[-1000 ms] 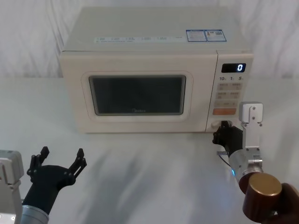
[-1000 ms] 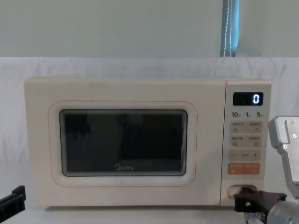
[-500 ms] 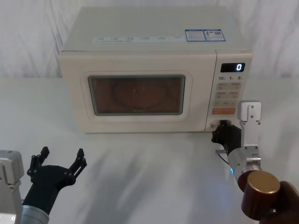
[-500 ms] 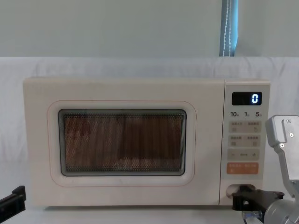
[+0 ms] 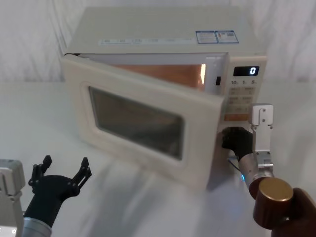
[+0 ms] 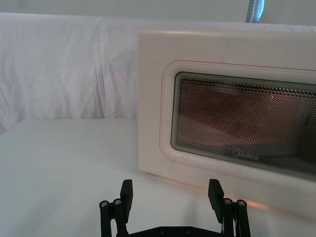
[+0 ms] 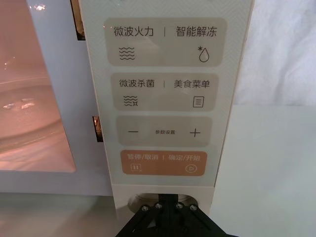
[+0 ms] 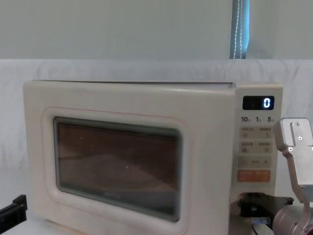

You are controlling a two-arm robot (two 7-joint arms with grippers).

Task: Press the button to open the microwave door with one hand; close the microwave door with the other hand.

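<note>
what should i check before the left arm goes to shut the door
1. Door swung open, hinged at the robot's left: ok.
2. Oven light on inside the microwave: ok.
3. Right gripper clear of the button: not ok, it sits at the panel's bottom.
4. Left gripper open, low in front, apart from the door: ok.
5. Door's free edge clear of the right arm: cannot tell.

Microwave (image 5: 163, 29): smooth cream casing w/ slight sheen. Microwave door (image 5: 143, 121): dark glossy window w/ fine perforated mesh. Key panel (image 7: 165, 98): satin, printed. Table (image 5: 148, 207): smooth, plain white; backdrop: matt white cloth, creased. Grippers: matt black; right arm has a brushed-metal bracket (image 5: 261, 128).
</note>
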